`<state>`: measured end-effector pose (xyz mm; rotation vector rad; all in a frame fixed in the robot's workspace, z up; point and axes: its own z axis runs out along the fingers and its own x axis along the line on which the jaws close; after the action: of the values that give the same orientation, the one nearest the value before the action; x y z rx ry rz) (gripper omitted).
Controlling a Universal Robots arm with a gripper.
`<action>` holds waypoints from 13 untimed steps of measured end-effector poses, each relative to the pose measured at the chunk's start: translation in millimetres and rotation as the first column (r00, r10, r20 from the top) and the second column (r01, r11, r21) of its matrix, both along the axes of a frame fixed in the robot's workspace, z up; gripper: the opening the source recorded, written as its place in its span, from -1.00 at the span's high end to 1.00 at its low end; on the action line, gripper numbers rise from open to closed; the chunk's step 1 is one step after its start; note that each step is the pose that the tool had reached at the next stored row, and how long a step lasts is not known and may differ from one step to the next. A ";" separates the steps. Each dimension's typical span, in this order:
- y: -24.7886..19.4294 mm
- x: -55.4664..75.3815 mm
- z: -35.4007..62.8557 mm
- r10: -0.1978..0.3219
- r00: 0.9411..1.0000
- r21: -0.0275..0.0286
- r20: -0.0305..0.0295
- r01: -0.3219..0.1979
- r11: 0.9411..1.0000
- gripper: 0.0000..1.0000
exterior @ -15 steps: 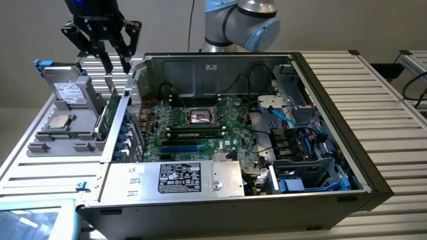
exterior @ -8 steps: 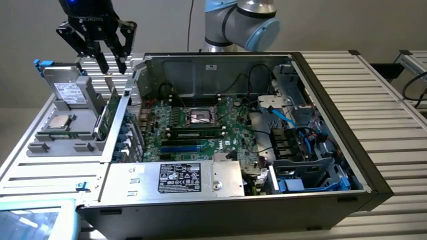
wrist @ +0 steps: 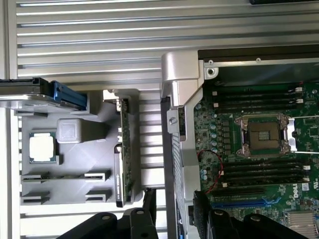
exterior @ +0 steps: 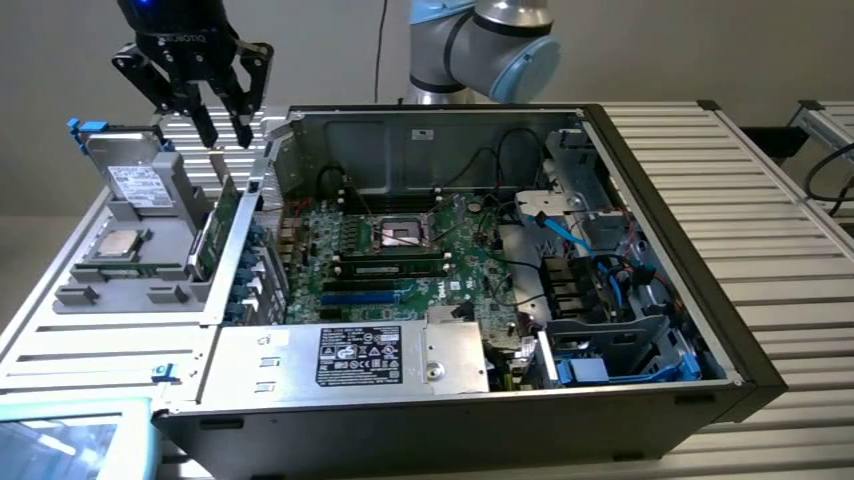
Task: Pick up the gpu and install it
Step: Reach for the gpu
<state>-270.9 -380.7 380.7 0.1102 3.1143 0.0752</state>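
Note:
The gpu (exterior: 218,232) is a green card standing on edge in the grey holder (exterior: 127,300), close to the open computer case's wall at the exterior view's left. In the wrist view the gpu (wrist: 125,149) appears edge-on, with its silver bracket end toward the ribbed table. My gripper (exterior: 224,135) hangs well above the card's far end, open, with nothing between its black fingers (exterior: 204,125). The wrist view has the fingertips (wrist: 149,201) apart, one over the holder's edge and the other over the case wall (wrist: 172,149).
The open case (exterior: 694,230) holds the motherboard (exterior: 400,250) with a bare CPU socket (wrist: 266,135) and a blue slot (wrist: 239,204). The holder also carries a silver drive with a white label (exterior: 134,185) and a CPU chip (wrist: 41,148). Ribbed metal table (exterior: 761,160) lies around.

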 end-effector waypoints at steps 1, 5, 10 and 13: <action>0.0 -0.2 0.0 0.000 1.000 0.000 0.000 0.000 1.000 0.12; 0.5 -3.7 0.0 0.000 1.000 0.000 0.000 0.000 1.000 0.12; 1.8 -12.7 -0.4 0.000 1.000 0.000 0.000 0.000 1.000 0.12; 2.0 -19.3 -0.5 0.000 1.000 0.001 0.000 0.000 1.000 0.12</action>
<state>-290.2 -378.7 380.2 0.1103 3.1146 0.0762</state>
